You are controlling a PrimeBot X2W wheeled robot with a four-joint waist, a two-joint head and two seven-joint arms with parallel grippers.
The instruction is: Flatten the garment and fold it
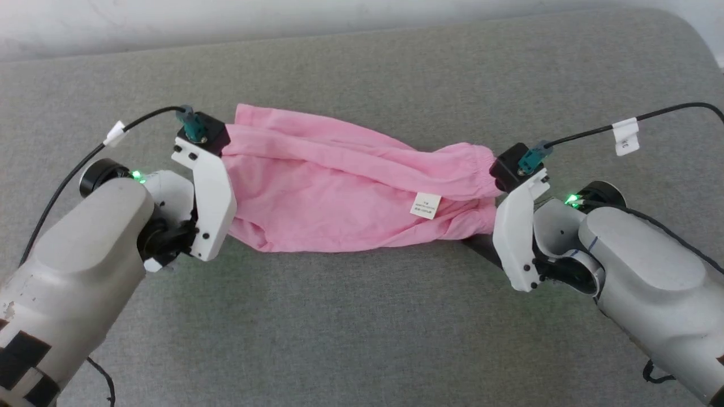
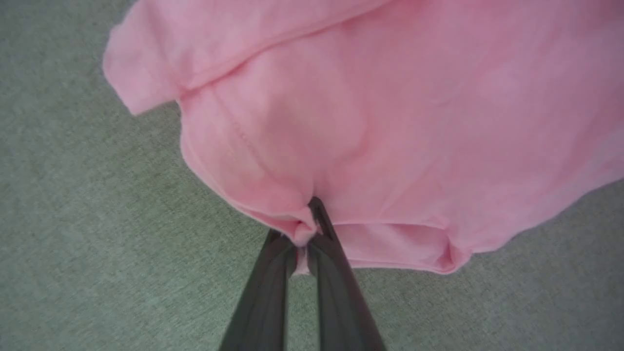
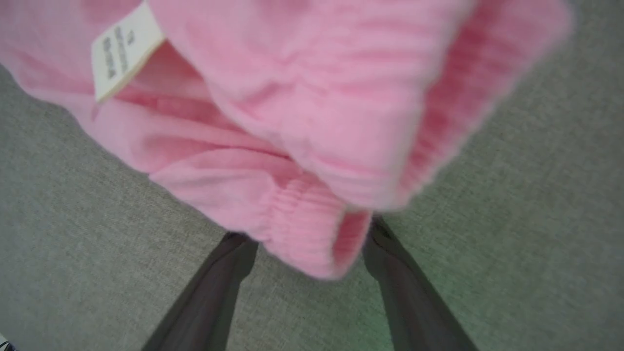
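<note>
While spread across a cushion [image 1: 362,328], shorts [image 1: 339,192]: lying sideways.
Left gripper [image 2: 306,231]: wrist turned inward, clamped on leg hem.
Right gripper [image 3: 307,236]: wrist turned inward, fingers apart, straddling waistband.

The left forearm [image 1: 73,265] and right forearm [image 1: 650,260] are rounded, off-white shells. Just behind each gripper sits a flat white bracket [image 1: 212,198] with small dark screws. It is topped by a black block [image 1: 205,135] carrying a teal plug [image 1: 192,123]. A black cable [image 1: 62,181] runs back from each plug and bears a white tag [image 1: 116,133]. A green light [image 1: 137,175] glows at each wrist. The left gripper [image 2: 304,234] and right gripper [image 3: 307,234] each have two long, dark, tapering fingers. Black tape patches [image 1: 22,356] mark the left forearm, far behind its gripper.
</note>
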